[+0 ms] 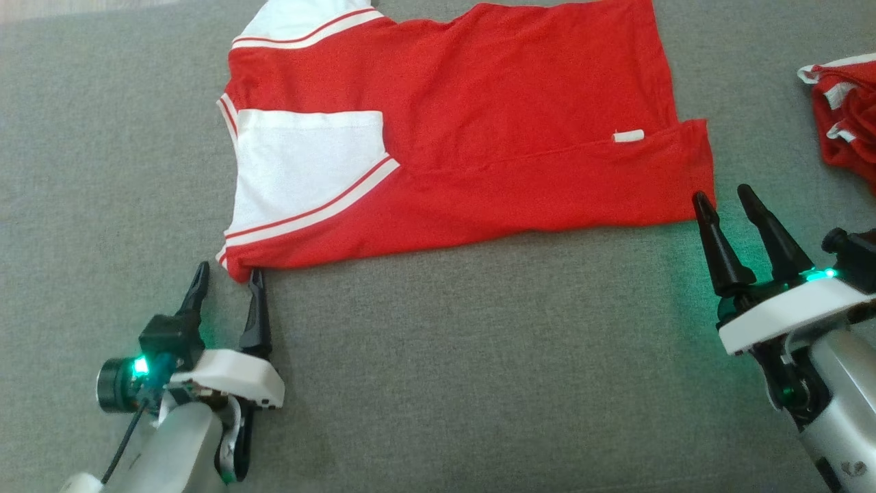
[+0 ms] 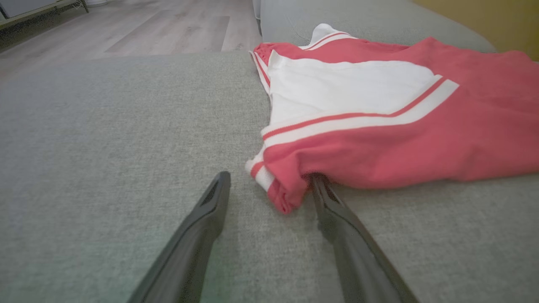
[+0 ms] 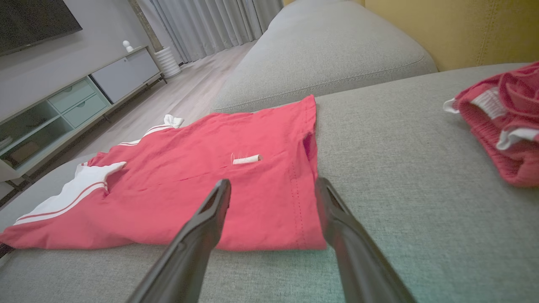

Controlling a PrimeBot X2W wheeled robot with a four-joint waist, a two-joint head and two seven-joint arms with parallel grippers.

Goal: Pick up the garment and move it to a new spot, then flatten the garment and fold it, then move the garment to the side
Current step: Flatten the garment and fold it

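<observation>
Head view, over a grey sofa (image 1: pixel 438 383): the garment (image 1: pixel 493 103) lies spread across the cushion's middle, a lower strip doubled over the body, sleeve end toward the left hand (image 1: pixel 228 271) and hem toward the right hand (image 1: pixel 722 194). Both hands stand spread wide, grasping nothing. The left wrist view shows the near sleeve-side corner lying between the left fingers, one fingertip (image 2: pixel 316 185) touching the red edge, while the right hand's tips sit just beside the hem corner. The jersey looks a thin, light, limp knit, red with a white panel (image 1: pixel 308 164) edged in red-and-white stripe, and a small white tag (image 1: pixel 628 136) near the hem. Such cloth likely sags once lifted and probably drags on the sofa's coarse woven cover, so a single pinch would bunch it. The two near corners, where layers stack and the stitched hem gives firmer purchase, look the best places to take hold. A second red cloth (image 1: pixel 845 116) sits crumpled well apart at the right.
</observation>
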